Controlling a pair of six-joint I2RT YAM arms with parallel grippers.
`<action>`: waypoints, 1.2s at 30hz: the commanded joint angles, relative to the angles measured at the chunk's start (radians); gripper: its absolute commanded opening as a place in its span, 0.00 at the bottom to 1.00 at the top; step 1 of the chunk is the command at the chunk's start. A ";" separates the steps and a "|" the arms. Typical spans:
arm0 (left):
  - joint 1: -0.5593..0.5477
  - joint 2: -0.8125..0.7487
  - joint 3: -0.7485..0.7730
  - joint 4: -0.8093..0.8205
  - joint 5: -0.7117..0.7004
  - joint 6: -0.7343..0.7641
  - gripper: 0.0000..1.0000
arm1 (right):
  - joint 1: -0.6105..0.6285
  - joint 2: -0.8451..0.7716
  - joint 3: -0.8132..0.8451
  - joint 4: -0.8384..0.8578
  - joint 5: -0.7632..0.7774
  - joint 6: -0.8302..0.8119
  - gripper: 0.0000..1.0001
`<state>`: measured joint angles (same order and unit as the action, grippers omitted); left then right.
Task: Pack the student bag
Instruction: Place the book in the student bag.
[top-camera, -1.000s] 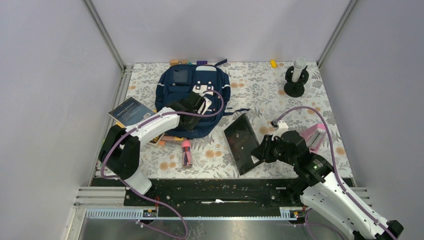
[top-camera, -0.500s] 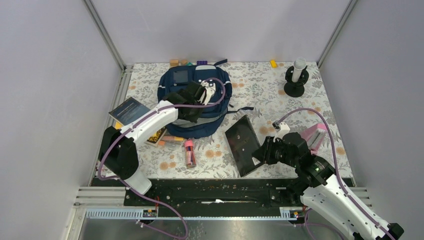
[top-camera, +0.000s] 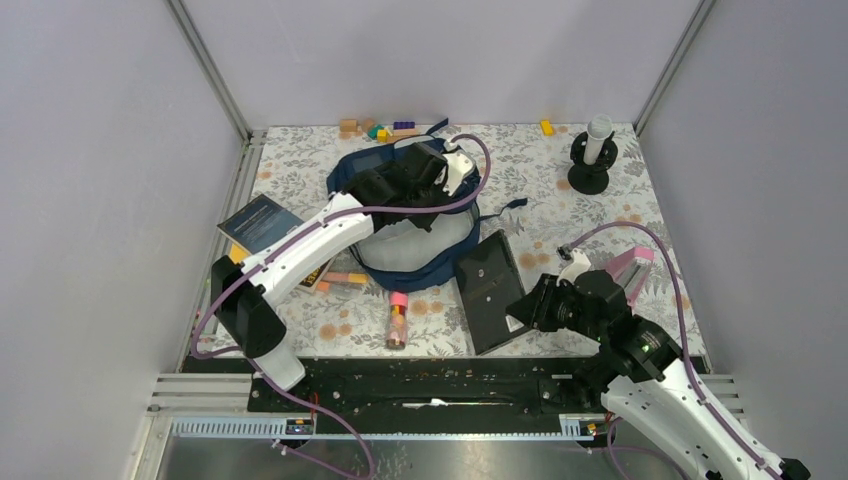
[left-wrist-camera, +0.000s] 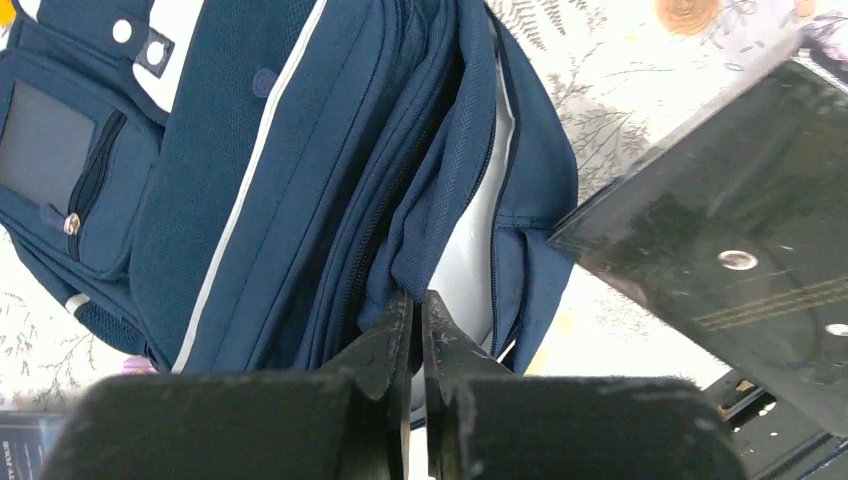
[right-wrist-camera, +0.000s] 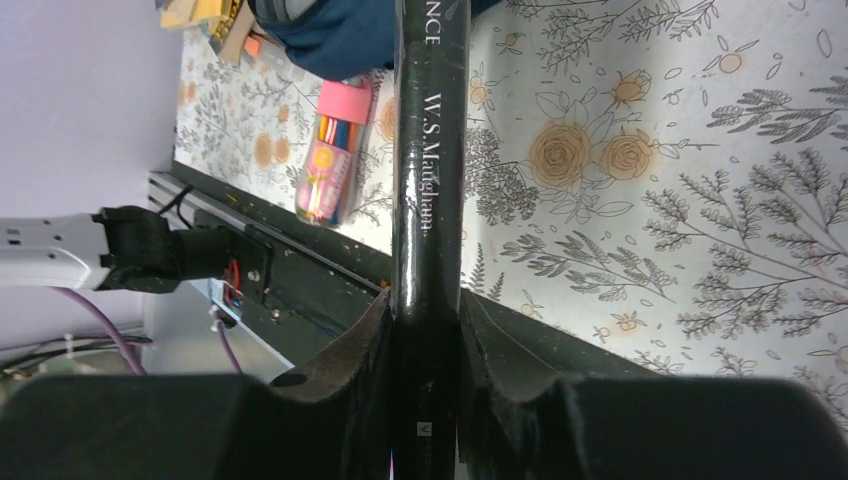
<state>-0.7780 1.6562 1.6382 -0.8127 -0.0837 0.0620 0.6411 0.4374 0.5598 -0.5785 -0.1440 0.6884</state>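
Pinching the navy-blue fabric student bag (top-camera: 420, 245) upper centre, your left gripper (left-wrist-camera: 420, 298) may slip off thin cloth; right gripper (right-wrist-camera: 425, 305) clamps the black book (right-wrist-camera: 430, 150).

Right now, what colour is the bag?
The bag is navy blue with white trim; the left wrist view shows it best.

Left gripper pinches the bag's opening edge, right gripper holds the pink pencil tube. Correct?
Not quite. The right gripper is clamped on the black book, as the right wrist view shows; the pink pencil tube lies free beside it. The left gripper does pinch the student bag at its opening edge.
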 joint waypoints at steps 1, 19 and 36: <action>-0.036 -0.039 0.069 0.110 0.034 0.003 0.00 | -0.003 -0.014 0.053 0.181 -0.047 0.144 0.00; -0.038 -0.155 -0.121 0.266 0.035 -0.014 0.00 | 0.032 0.226 -0.087 0.716 -0.092 0.474 0.00; -0.038 -0.164 -0.113 0.261 0.104 -0.038 0.00 | 0.078 0.671 -0.025 1.227 0.034 0.547 0.00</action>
<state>-0.8108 1.5673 1.4952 -0.6621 -0.0505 0.0460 0.7109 1.0222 0.4435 0.2615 -0.1509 1.1847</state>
